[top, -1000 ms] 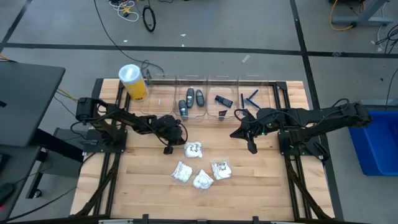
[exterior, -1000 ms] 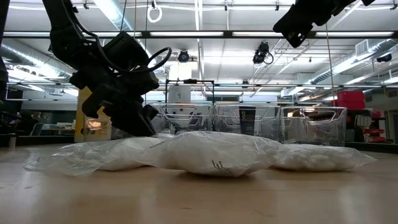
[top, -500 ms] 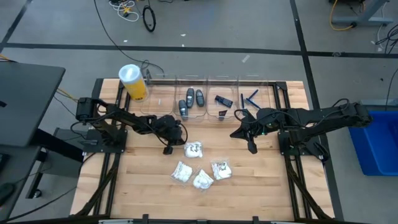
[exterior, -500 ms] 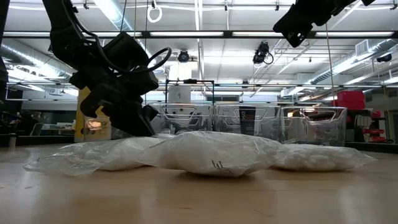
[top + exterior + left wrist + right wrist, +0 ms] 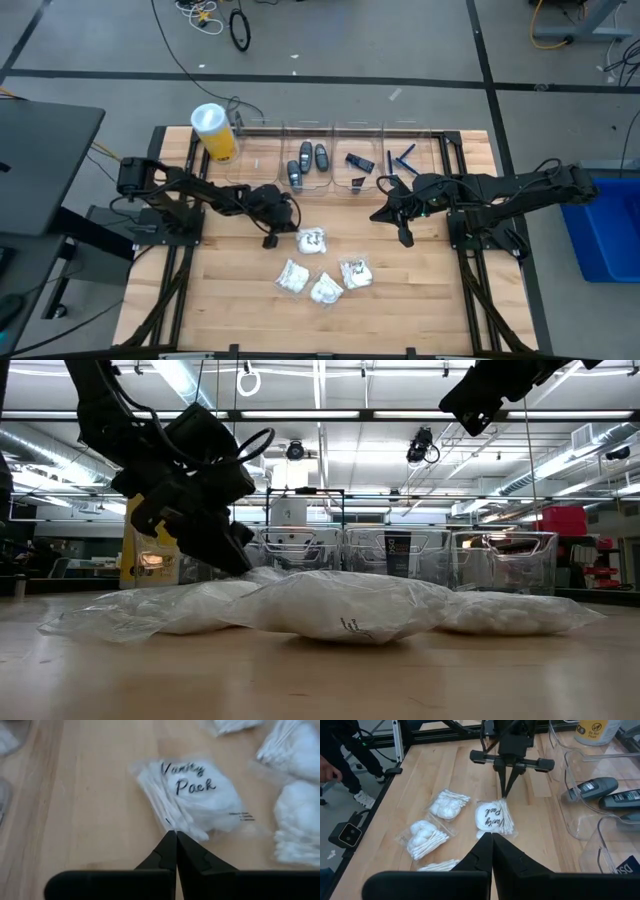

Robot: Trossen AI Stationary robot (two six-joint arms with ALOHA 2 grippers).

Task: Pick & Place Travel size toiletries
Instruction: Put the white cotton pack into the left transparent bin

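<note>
High view: four white packets sit at centre frame, the top one (image 5: pixel 312 239) just right of the left gripper (image 5: pixel 269 240), the other three (image 5: pixel 323 280) clustered below it. The right gripper (image 5: pixel 404 238) hangs right of centre, well apart from them. Along the upper edge of the table (image 5: pixel 240 310), clear bins (image 5: pixel 345 160) hold three dark grey ovals (image 5: pixel 305 162), one dark rectangular piece (image 5: pixel 359 161) and blue razors (image 5: pixel 403 156), three I think. One yellow cylinder (image 5: pixel 215 132) stands upper left.

Low view: packets (image 5: pixel 340 605) fill mid-frame, puffy and crinkled. They look light, soft and slippery, so I'd pinch a film edge.

Left wrist view: jaws clenched tip to tip, pinching the packet's (image 5: pixel 195 800) near rim or just short of it; I cannot tell which.

Right wrist view: right jaws pressed together on nothing; the left gripper (image 5: pixel 505 794) stands at the packet (image 5: pixel 492 817) labelled "Vanity Pack".
</note>
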